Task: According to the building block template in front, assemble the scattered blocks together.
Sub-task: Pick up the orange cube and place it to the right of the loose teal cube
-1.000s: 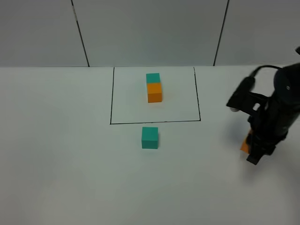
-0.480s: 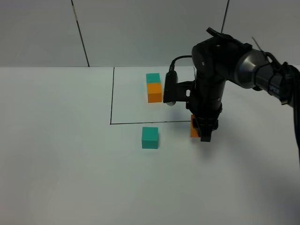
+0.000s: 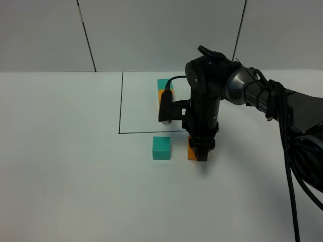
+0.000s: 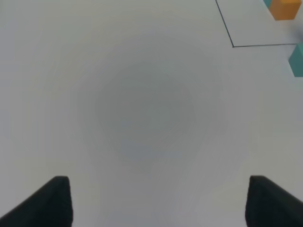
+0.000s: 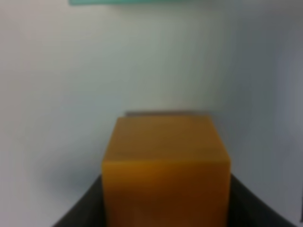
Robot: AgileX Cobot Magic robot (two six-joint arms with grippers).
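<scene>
My right gripper points down and is shut on the orange cube, low over the table and a short gap to the right of the teal cube. In the right wrist view the teal cube's edge shows just beyond the orange one. The template pair, teal over orange, lies inside the black drawn frame, partly hidden by the right arm. My left gripper is open over bare table, with the teal cube and the template's orange cube far off.
The right arm and its cable stretch across the right half of the white table. A grey panelled wall stands behind the table's back edge.
The right arm has swept left from the table's right side, carrying the orange cube to just right of the teal cube. The teal cube and template stayed put.
</scene>
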